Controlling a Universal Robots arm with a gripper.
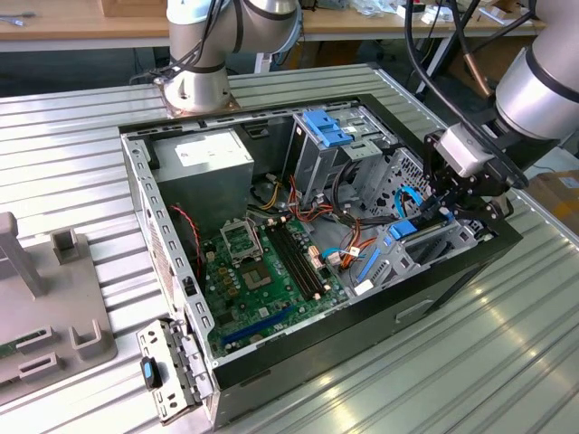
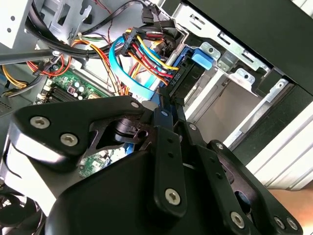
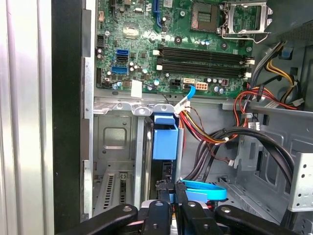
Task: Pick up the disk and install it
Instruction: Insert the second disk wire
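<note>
The disk point(image 3: 165, 142) stands on edge in the drive bay at the case's front corner, and its bright blue carrier rail faces the first wrist view. In the second wrist view the disk point(image 2: 188, 68) shows as a thin dark edge with a blue tab, in front of the bay's silver brackets. My gripper point(image 3: 171, 193) is shut on the disk's near edge, one black finger on each side. In the second wrist view the gripper point(image 2: 168, 105) pinches the same edge. In the exterior view the gripper point(image 1: 445, 210) reaches down into the case at the right, over the blue-railed disk point(image 1: 423, 226).
The open computer case point(image 1: 145, 181) holds a green motherboard point(image 1: 262, 271), a grey power-supply box point(image 1: 213, 158) and an upright metal cage with a blue bracket point(image 1: 326, 127). Coloured and black cables point(image 3: 215, 134) run close beside the bay. A grey fixture point(image 1: 45, 298) sits at the exterior view's left.
</note>
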